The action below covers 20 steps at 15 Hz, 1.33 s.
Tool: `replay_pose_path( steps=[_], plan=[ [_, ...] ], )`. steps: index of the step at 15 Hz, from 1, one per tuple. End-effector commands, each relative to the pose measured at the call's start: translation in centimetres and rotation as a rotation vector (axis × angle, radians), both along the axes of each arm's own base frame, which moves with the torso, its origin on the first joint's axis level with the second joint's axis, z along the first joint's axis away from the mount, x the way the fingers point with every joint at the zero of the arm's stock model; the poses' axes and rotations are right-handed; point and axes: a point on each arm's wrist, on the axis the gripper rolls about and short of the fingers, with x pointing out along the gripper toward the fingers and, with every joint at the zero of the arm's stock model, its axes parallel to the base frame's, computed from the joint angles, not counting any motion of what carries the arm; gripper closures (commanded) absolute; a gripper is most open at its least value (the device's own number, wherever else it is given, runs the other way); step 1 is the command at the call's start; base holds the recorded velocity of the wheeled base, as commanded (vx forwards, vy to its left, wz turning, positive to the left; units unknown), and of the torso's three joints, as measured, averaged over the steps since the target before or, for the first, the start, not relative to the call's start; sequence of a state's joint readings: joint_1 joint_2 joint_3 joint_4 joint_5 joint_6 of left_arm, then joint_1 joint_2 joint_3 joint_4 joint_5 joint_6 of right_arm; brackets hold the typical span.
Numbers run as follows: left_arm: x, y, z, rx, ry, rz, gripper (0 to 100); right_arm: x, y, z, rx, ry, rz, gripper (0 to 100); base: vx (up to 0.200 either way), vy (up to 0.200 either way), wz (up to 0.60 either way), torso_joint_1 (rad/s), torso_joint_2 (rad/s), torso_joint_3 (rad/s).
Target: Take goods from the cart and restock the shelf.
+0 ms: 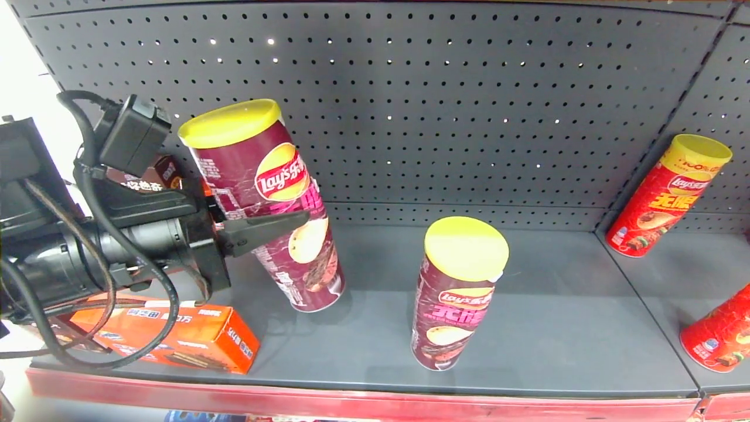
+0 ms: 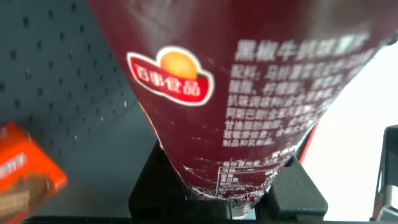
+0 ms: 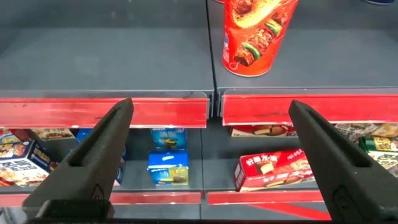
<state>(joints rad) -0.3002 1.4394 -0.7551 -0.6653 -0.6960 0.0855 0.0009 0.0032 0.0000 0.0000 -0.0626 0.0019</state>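
A maroon chip can (image 1: 263, 199) with a yellow lid leans tilted at the left of the grey shelf (image 1: 556, 316), its base low over the shelf board. My left gripper (image 1: 275, 220) is shut on its middle from the left. In the left wrist view the maroon chip can (image 2: 249, 93) sits between the dark fingers (image 2: 298, 193). A second maroon can (image 1: 457, 293) stands upright at the shelf's middle front. My right gripper (image 3: 211, 162) is open with nothing in it, in front of the red shelf edge (image 3: 155, 112), below a red chip can (image 3: 255, 37).
An orange box (image 1: 176, 334) lies at the shelf's front left, under my left arm; a brown box (image 1: 155, 176) is behind it. Two red cans (image 1: 668, 193) (image 1: 718, 331) stand in the right bay. Boxed goods (image 3: 270, 171) fill the lower shelf. A pegboard wall (image 1: 410, 88) backs the shelf.
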Motion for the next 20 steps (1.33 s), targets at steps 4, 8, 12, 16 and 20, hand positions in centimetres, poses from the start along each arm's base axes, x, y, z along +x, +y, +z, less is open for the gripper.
replay_pose_path(
  steps=[4, 8, 12, 16, 20],
  plan=[
    [3.5, -3.8, 0.2, 0.001, 0.002, -0.073, 100, 0.0, 0.0, 0.0, 0.000, 0.000, 0.000, 0, 0.000, 0.000, 0.00, 0.000, 0.00, 0.000],
    [5.6, -6.4, 0.1, 0.011, -0.028, -0.070, 100, 0.0, 0.0, 0.0, 0.000, 0.000, 0.000, 0, 0.000, 0.000, 0.00, 0.000, 0.00, 0.000],
    [7.2, -8.5, -1.6, 0.071, -0.042, -0.132, 100, 0.0, 0.0, 0.0, 0.001, 0.000, 0.000, 0, 0.000, 0.000, 0.00, 0.000, 0.00, 0.000],
    [10.9, -9.3, -3.5, 0.127, -0.077, -0.111, 100, 0.0, 0.0, 0.0, 0.000, 0.000, 0.000, 0, 0.000, 0.000, 0.00, 0.000, 0.00, 0.000],
    [12.8, -10.2, -4.9, 0.143, -0.038, -0.116, 100, 0.0, 0.0, 0.0, 0.000, 0.000, 0.000, 0, 0.000, 0.000, 0.00, 0.000, 0.00, 0.000]
  ],
)
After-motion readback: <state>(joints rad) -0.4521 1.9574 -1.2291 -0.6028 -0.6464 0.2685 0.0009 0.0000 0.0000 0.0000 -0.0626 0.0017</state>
